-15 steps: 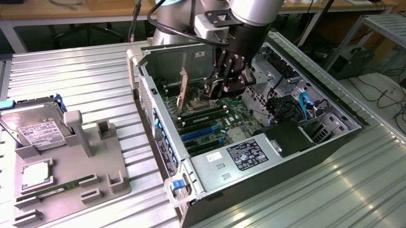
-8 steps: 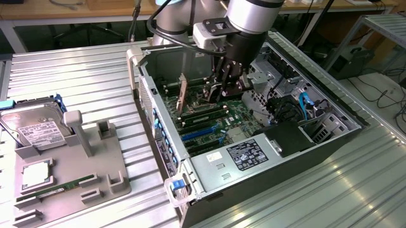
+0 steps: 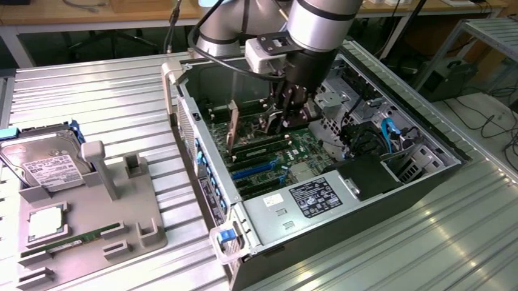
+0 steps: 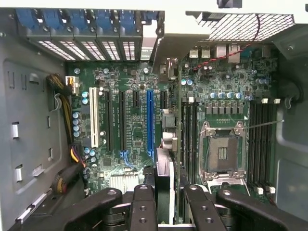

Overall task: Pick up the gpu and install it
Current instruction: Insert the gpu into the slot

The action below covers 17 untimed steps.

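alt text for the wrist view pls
The robot's hand grips a graphics card on edge, over the green motherboard inside an open computer case. A blue slot lies beside the card and an empty processor socket on its other side.

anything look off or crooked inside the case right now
Nothing stands out. The tool grips the gpu on edge, upright over the motherboard inside the open case. The CPU socket sits empty, with no visible damage.
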### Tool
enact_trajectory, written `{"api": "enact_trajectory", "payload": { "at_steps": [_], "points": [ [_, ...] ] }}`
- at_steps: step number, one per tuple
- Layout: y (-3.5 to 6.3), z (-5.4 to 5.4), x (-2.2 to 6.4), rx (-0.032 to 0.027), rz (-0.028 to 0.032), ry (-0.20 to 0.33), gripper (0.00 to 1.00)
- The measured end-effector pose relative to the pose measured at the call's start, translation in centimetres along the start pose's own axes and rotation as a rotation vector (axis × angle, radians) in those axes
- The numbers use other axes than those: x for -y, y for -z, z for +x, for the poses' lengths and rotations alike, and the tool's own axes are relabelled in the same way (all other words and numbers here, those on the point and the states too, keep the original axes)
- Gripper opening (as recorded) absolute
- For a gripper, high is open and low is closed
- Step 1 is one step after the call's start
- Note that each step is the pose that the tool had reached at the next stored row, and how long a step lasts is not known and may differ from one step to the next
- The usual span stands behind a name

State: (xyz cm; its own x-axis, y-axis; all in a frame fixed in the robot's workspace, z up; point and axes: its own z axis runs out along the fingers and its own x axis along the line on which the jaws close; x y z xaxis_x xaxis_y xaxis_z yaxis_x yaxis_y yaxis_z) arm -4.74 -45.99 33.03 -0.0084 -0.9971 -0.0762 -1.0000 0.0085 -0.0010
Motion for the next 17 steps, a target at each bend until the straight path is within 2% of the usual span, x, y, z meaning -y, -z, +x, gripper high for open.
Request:
{"api": "enact_trajectory", "payload": {
  "at_steps": [1,3,4,7,12,14,17],
  "points": [
    [-0.14,0.0,0.00,-0.0017,-0.0001,0.000,0.27],
    [-0.41,0.0,-0.02,-0.0130,-0.0003,0.000,0.27],
    [-0.54,0.0,-0.02,-0.0262,-0.0005,0.000,0.27],
    [-1.17,0.1,-0.22,-0.0263,-0.0006,0.000,0.27],
    [-1.97,0.2,-1.33,-0.0226,-0.0008,0.005,0.27],
    [-2.44,0.3,-1.53,-0.0195,-0.0018,0.019,0.27],
    [-3.08,0.4,-1.54,-0.0195,-0.0020,0.021,0.27]
  ]
}}
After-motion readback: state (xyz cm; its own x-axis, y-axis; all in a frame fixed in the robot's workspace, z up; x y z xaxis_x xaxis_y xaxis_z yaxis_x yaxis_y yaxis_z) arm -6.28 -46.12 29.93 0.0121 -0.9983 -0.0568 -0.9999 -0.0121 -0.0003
